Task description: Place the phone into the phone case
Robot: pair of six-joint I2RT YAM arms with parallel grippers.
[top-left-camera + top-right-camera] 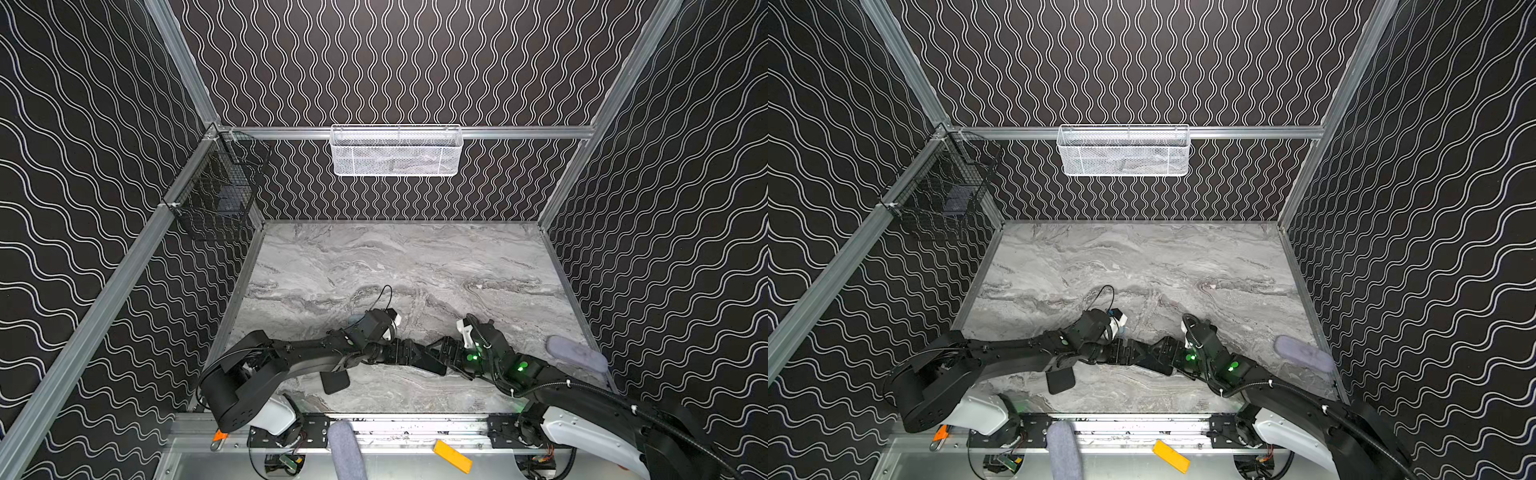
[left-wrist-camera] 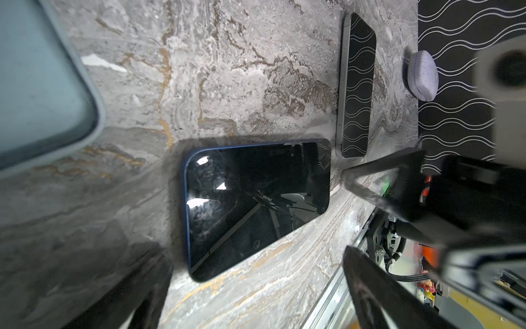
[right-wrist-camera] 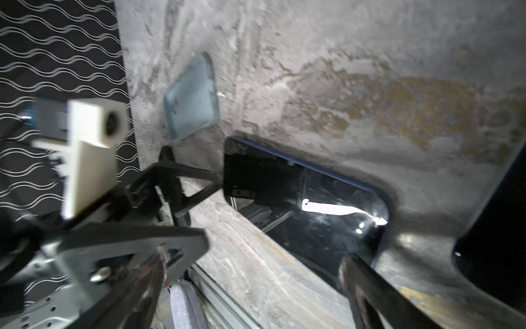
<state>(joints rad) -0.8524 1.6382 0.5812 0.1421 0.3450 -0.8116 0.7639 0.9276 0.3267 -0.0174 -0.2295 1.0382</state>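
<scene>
Two phones, one pale case, one dark slab — two baskets, two pads

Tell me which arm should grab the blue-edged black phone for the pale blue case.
Left, probably: the left gripper, jaws open, faces the blue-edged phone, and the case lies beside that arm.

Lab cell: aluminium frame, patterned walls

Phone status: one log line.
blue-edged black phone: flat on marble table, unheld; pale blue phone case: empty, apart; left fingers: open; right fingers: open
</scene>
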